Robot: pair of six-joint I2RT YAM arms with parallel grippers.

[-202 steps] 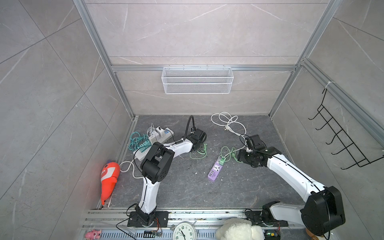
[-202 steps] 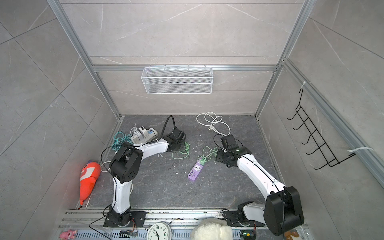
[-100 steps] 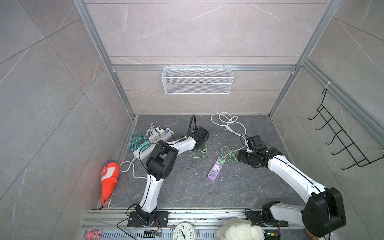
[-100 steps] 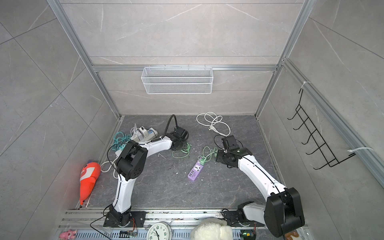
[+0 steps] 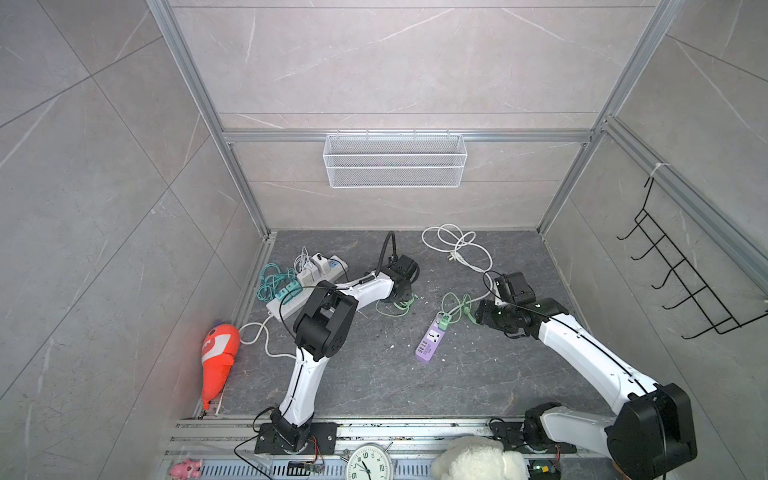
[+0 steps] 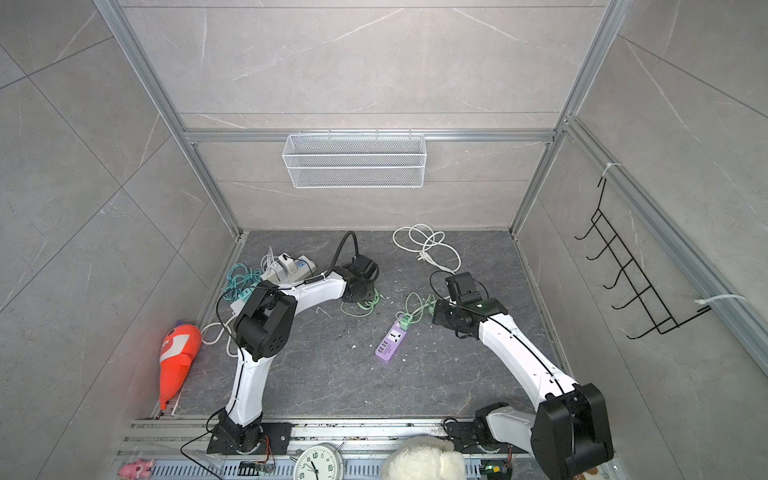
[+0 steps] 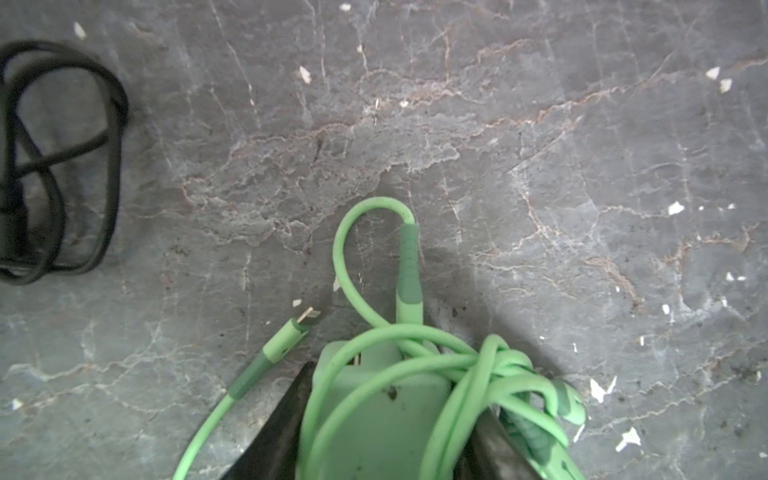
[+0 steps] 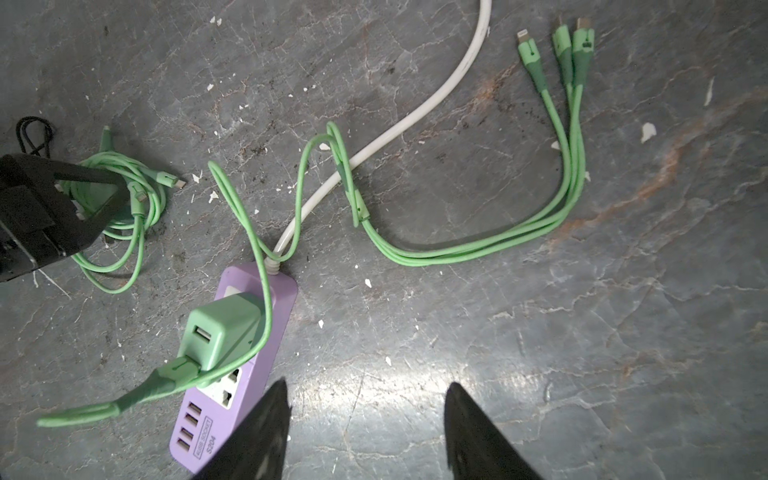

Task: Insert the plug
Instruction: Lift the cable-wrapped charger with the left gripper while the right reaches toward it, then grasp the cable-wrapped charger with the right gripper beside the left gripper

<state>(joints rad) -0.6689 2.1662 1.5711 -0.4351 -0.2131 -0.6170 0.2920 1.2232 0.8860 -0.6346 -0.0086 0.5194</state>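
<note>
A green plug (image 7: pixel 374 424), wrapped in its own green cable (image 7: pixel 415 365), lies on the dark floor. My left gripper (image 7: pixel 395 395) is shut on it, one black finger on each side. In both top views that gripper (image 5: pixel 398 291) (image 6: pixel 360 291) sits over the green cable bundle (image 5: pixel 395 305), left of centre. The purple power strip (image 5: pixel 431 341) (image 6: pixel 392 338) (image 8: pixel 199 440) lies mid-floor with another green adapter (image 8: pixel 224 328) plugged into its far end. My right gripper (image 8: pixel 369 384) (image 5: pixel 484 313) hangs open beside the strip, with only floor between its fingers.
A white power strip (image 5: pixel 307 282) loaded with chargers lies at the back left, and a white cable coil (image 5: pixel 457 249) at the back. A green three-headed cable (image 8: pixel 573 124) runs past the purple strip. A black cable (image 7: pixel 62 166) and an orange toy (image 5: pixel 218 353) are nearby.
The left arm has shifted slightly toward the back right, and its jaws have narrowed onto the green plug. The right arm has barely moved.
</note>
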